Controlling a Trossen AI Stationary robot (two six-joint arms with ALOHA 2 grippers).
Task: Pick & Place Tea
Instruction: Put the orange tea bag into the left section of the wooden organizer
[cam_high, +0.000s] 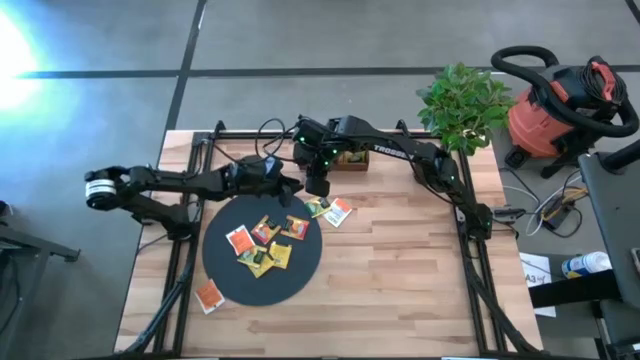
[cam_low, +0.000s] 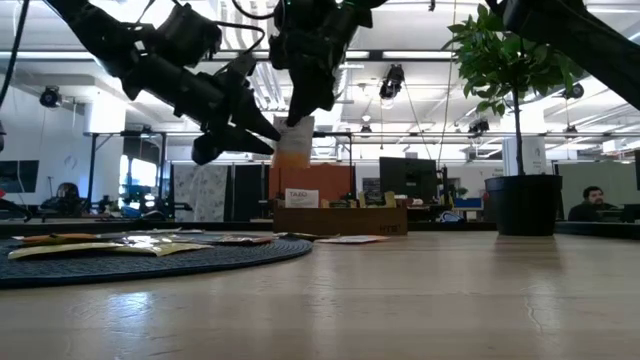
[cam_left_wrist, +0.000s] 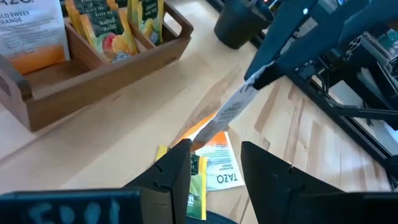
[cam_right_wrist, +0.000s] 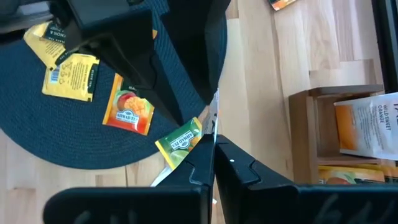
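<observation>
Looking down from above, you see a wooden bench (cam_high: 400, 270) filling the middle of the frame, with a black disc (cam_high: 300, 275) left of centre. Several tea packets (cam_high: 262, 245) lie scattered on the disc, orange-red, yellow and green. Two more (cam_high: 332, 210) lie on the bench just off the disc's upper right edge, and one orange packet (cam_high: 208, 296) lies on the wood at the disc's lower left.

Your right gripper (cam_high: 316, 186) hangs just above the disc's upper right rim, near the centre of the frame. Its fingers are pressed together, pinching one packet (cam_low: 293, 143) by its top edge. In the low view that packet dangles in the air, upper centre of the frame, clear of the bench. In the right wrist view you see it edge-on as a thin strip (cam_right_wrist: 214, 118) rising from between the closed fingers.

Your left gripper (cam_high: 292, 189) reaches in from the left and sits just beside the right one. Its fingers are spread and hold nothing. In the left wrist view the hanging packet (cam_left_wrist: 227, 115) slants just ahead of them.

A wooden tray (cam_high: 350, 158) with more tea standing in it sits at the bench's far edge, just above the grippers. A potted plant (cam_high: 463, 105) stands at the upper right corner.
</observation>
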